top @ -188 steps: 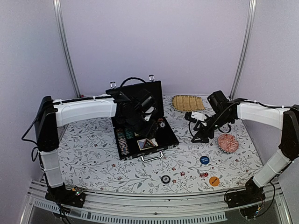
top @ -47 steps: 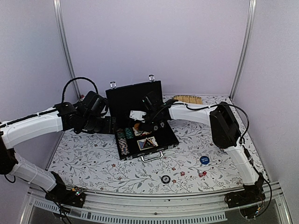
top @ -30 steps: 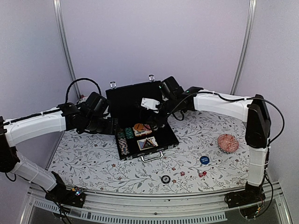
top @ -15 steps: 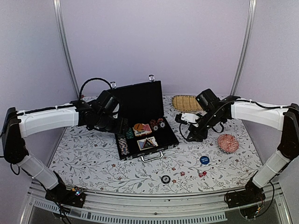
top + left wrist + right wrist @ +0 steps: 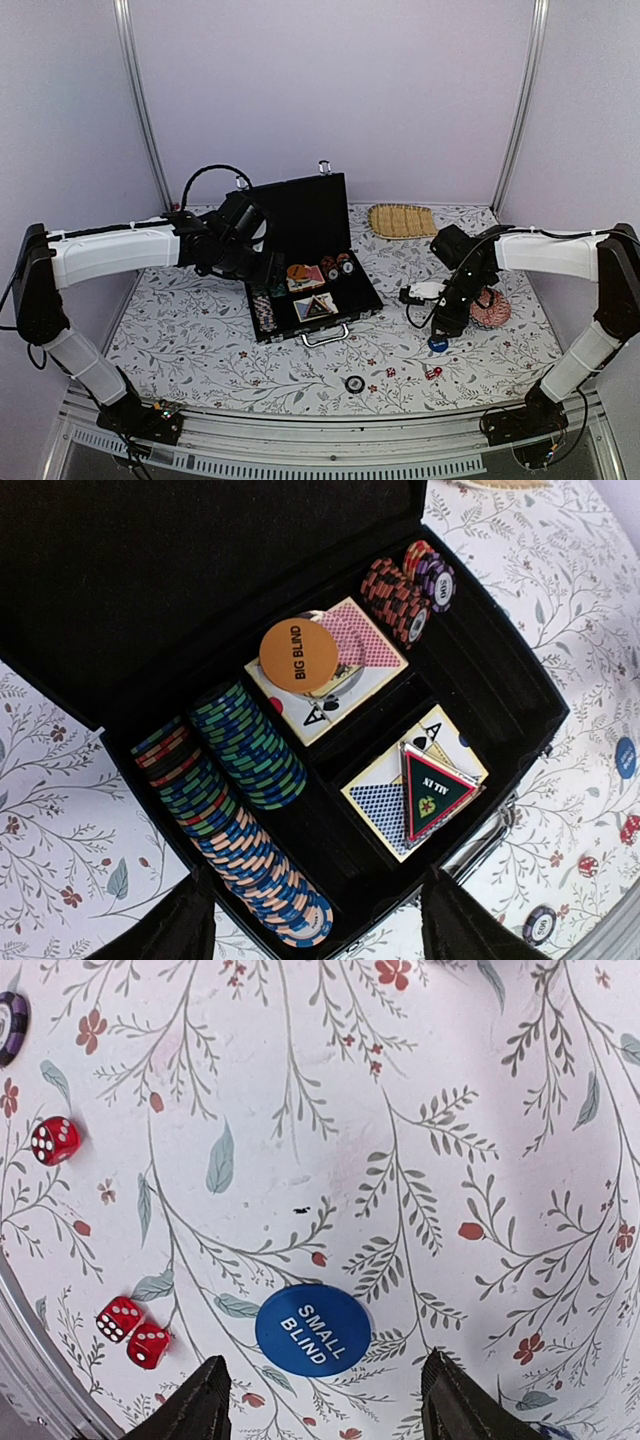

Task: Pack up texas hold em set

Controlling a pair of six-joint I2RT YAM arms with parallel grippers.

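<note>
The black briefcase lies open, lid up. In the left wrist view its tray holds chip rows, card decks, a triangular all-in marker and the orange big-blind disc. My left gripper hovers open and empty over the case's front left; it also shows in the top view. My right gripper is open just above the blue small-blind disc, one finger on each side of it; this gripper also shows in the top view. Red dice and a black chip lie on the cloth.
A red patterned round dish sits right behind my right gripper. A woven straw mat lies at the back right. Another red die lies apart from the pair. The table's front edge runs near the dice.
The orange disc went from the table's front right into the case. My right arm swung from the case out right and down over the blue disc. My left arm moved toward the case.
</note>
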